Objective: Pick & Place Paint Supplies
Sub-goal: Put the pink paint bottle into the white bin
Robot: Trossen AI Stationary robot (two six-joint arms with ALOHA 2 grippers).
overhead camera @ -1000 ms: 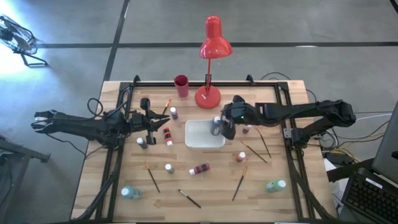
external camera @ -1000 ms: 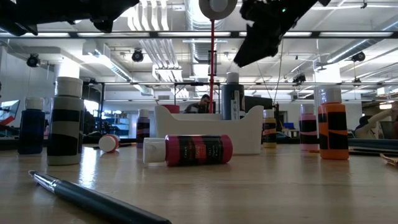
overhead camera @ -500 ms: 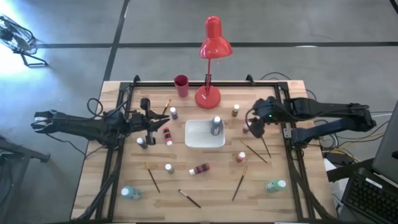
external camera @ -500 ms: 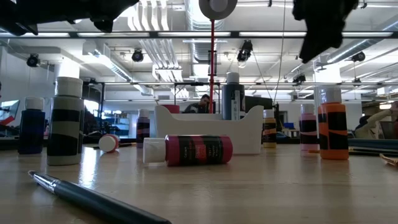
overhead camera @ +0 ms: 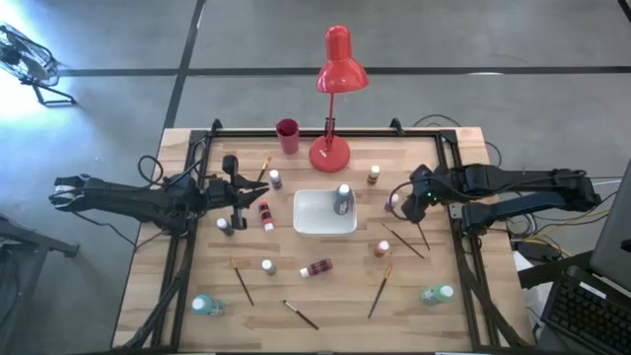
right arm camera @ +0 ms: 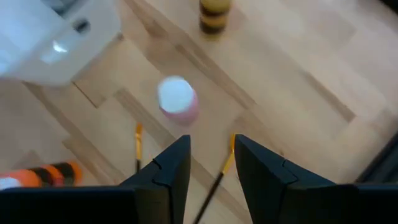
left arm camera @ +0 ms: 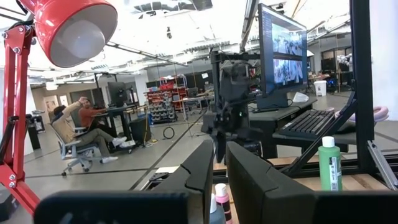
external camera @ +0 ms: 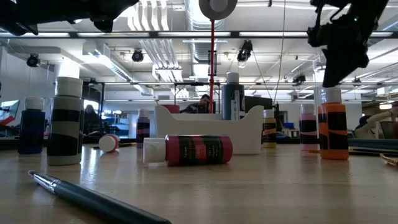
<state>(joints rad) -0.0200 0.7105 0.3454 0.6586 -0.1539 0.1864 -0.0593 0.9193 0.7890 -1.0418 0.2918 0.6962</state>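
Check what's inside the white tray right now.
One dark paint bottle with a pale cap stands upright in the white tray, near its right wall. The rest looks bare; the floor under the bottle is covered.

L arm stretched high across the table's left side, its gripper [overhead camera: 235, 193] near the centre-left — fingers [left arm camera: 249, 180] nearly together, a thin gap showing. R arm reaches in from the right edge, wrist angled down — gripper [overhead camera: 406, 205] hovers, fingers [right arm camera: 264, 174] parted.

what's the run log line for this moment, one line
phase: reach | right gripper: open above white-capped pink bottle, right of white tray | tray: one bottle inside | left gripper: waiting left of tray
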